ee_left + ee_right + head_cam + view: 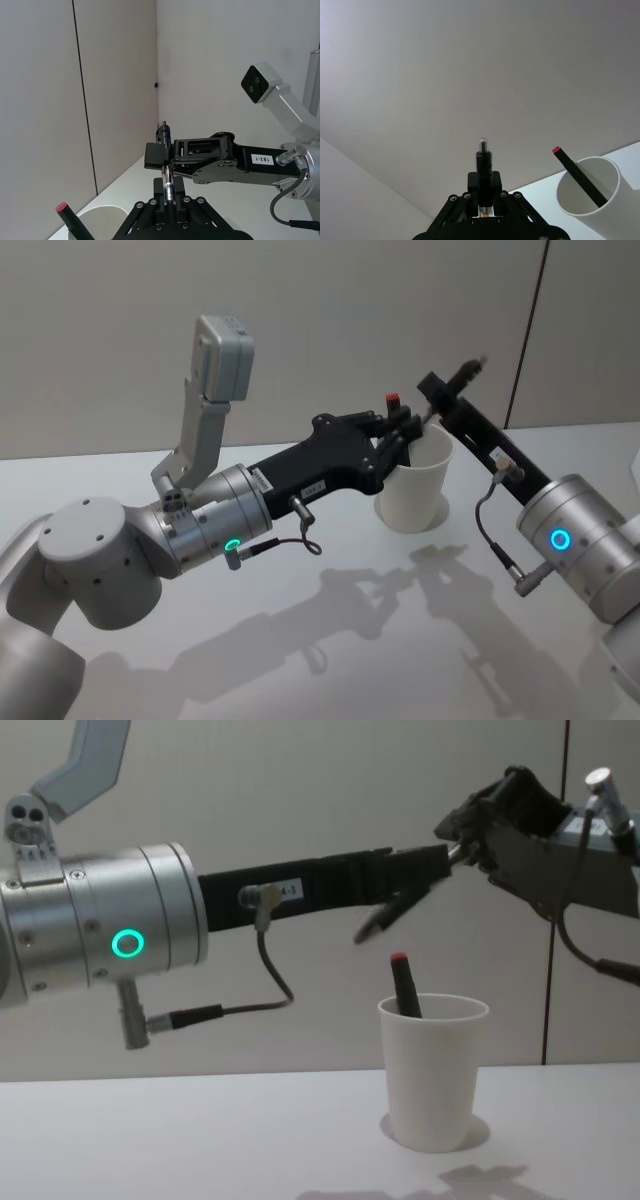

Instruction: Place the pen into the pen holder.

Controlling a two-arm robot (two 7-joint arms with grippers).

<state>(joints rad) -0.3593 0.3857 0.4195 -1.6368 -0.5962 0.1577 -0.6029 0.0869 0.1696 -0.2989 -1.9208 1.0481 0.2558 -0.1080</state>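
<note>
Pen [403, 984], black w/ red tip, stands tilted inside the pen holder [433, 1072], a white paper cup upright on the table [200, 1140], right of centre. Left gripper [392, 915] hovers above the cup, fingers nearly closed, apart from pen. Right gripper [432, 390] hangs just right of it above the rim; it's nearly shut.

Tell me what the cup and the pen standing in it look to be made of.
The cup looks like plain white paper: matte, thin-walled, tapered, with a rolled rim. The pen leaning inside it seems to be plastic, with a slim black body of dull sheen and a red end cap, though metal cannot be ruled out. The table under the cup is a smooth white surface showing soft shadows.
</note>
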